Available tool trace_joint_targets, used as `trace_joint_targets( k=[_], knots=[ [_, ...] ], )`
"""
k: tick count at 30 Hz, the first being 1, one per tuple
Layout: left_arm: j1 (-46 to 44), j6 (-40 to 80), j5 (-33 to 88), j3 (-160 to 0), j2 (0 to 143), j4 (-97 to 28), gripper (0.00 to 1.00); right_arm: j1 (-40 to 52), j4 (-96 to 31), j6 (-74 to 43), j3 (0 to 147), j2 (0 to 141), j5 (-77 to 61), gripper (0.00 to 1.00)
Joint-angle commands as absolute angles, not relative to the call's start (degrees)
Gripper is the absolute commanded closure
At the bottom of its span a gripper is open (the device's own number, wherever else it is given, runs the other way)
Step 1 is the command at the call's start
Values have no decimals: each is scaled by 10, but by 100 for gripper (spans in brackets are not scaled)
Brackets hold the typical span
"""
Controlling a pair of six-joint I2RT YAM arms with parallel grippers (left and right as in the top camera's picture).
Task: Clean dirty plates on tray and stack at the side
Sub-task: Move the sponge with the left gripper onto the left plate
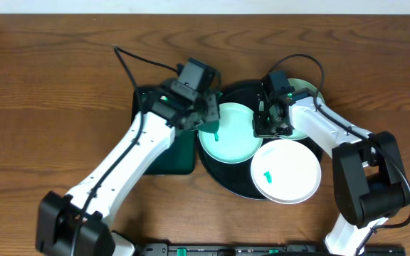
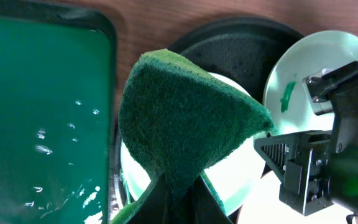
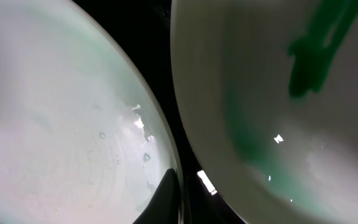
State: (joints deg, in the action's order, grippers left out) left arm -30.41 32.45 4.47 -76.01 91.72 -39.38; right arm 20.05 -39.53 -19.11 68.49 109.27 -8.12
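Plates (image 1: pixel 230 139): 3, small, round, white to pale mint, all on the round black tray (image 1: pixel 219 174) at the centre of the wooden counter (image 1: pixel 48 71).

1. Green tray (image 1: pixel 184 153): rectangular, dark green, wet sheen, touching the black tray's left side; partly covered by the left arm.
2. Left gripper (image 2: pixel 178 193): clamped on a green scouring pad (image 2: pixel 185 118), which fans out from between the jaws. It hangs over the left edge of the mint plate; whether the pad is touching the plate cannot be told.
3. Mint plate (image 1: pixel 237 142): leftmost of the 3, on the left half of the black tray, glossy.
4. Right gripper (image 1: pixel 272 124): jaws closed, set down at the right rim of the mint plate, between it and the rear plate. The right wrist view shows 2 dark fingertips at a plate rim. Whether the rim is pinched cannot be told.
5. Rear plate (image 1: pixel 306 91): at the tray's far right, partly hidden by the right arm; it carries a green smear (image 2: pixel 286 96).
6. White plate (image 1: pixel 294 174): at the tray's near right, overhanging its rim, with a small green smear (image 1: pixel 267 176) left of its centre.

The right wrist view also shows 2 plate surfaces close up, with a strip of black tray between them. The left one is beaded with droplets and the right one is smeared green.
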Motion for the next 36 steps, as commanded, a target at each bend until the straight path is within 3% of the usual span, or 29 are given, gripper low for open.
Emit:
trace_joint_targets(
  k=[1, 23, 24, 28, 30, 33, 36],
  knots=[
    [-322, 368, 27, -761, 961, -380, 93, 197, -403, -192, 687, 1094, -73, 99],
    [-335, 389, 19, -761, 1106, -359, 93, 197, -402, -192, 687, 1094, -73, 99],
    [-336, 389, 19, -761, 1110, -359, 93, 197, -401, -192, 687, 1094, -73, 98],
    [-338, 389, 19, -761, 1125, -359, 93, 197, -400, -192, 687, 1094, -73, 75],
    [-338, 389, 19, -761, 1131, -359, 93, 197, -398, -192, 686, 1094, -73, 70],
    [-338, 389, 19, -761, 1138, -359, 93, 199, -395, -192, 685, 1094, -63, 73],
    [-338, 389, 19, -761, 1146, -358, 93, 200, -394, -192, 684, 1094, -60, 85]
  ],
)
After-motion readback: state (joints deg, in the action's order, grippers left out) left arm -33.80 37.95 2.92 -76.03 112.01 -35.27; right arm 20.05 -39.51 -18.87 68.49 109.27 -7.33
